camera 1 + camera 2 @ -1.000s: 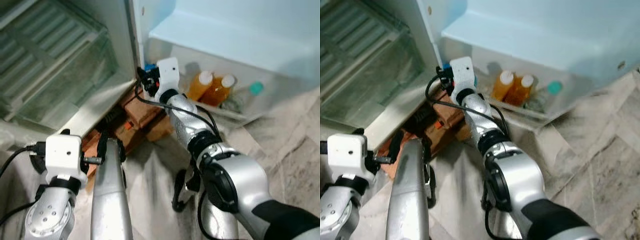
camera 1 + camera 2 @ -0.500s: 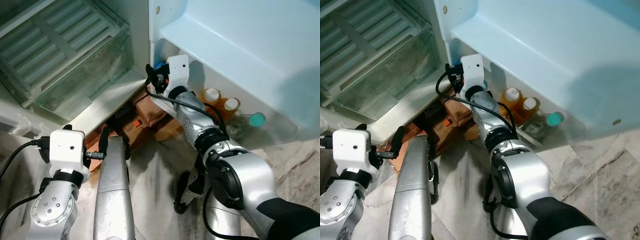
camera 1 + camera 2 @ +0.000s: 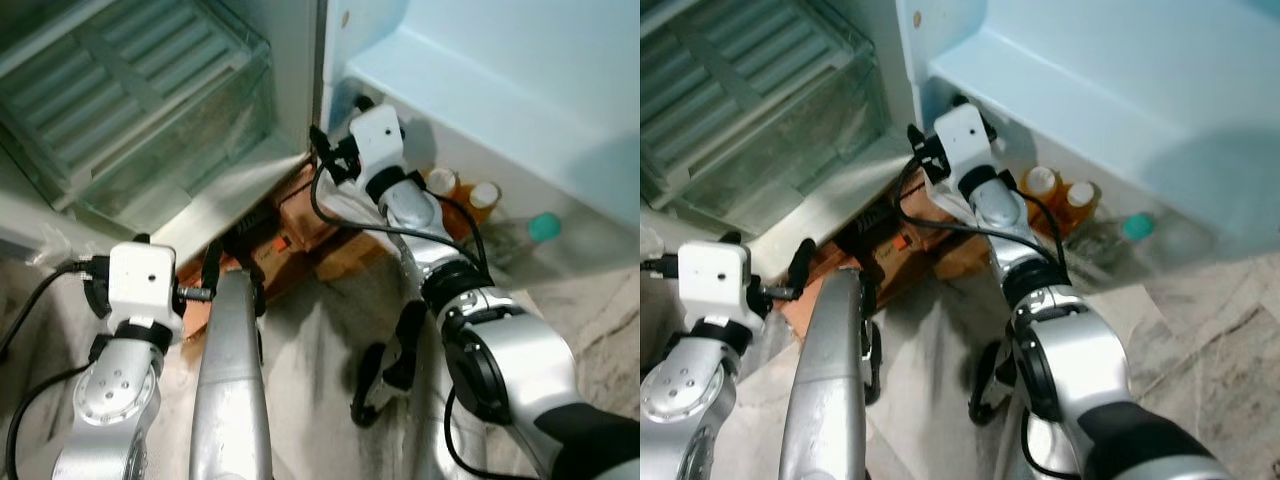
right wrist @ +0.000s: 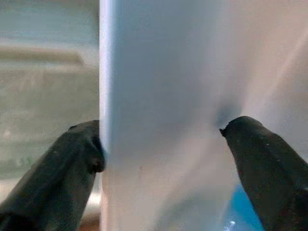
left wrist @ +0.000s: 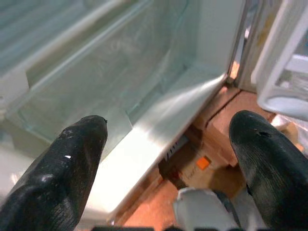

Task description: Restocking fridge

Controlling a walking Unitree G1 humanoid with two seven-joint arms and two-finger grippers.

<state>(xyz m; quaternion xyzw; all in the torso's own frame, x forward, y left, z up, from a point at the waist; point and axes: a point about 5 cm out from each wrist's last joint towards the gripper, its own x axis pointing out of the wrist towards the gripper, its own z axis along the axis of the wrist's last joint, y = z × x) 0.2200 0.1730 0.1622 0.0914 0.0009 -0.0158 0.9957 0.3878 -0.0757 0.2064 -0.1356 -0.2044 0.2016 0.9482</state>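
**Right gripper by fridge door edge**

Fridge door (image 3: 500, 90) stands open, orange bottles (image 3: 440, 185) in its lower shelf. Right gripper (image 4: 161, 144) is near the door's edge, fingers spread, not clamped. Left gripper (image 5: 168, 144) hangs spread and empty before the crisper drawer (image 3: 150, 120). Step looks like placing a blue item in the door shelf, just let go; next the right gripper draws back.

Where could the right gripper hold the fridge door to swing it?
On the door's inner vertical edge, just above the bottle shelf. The right gripper doesn't straddle that edge now; a broad panel lies ahead of its open fingers, not a thin slab between them.
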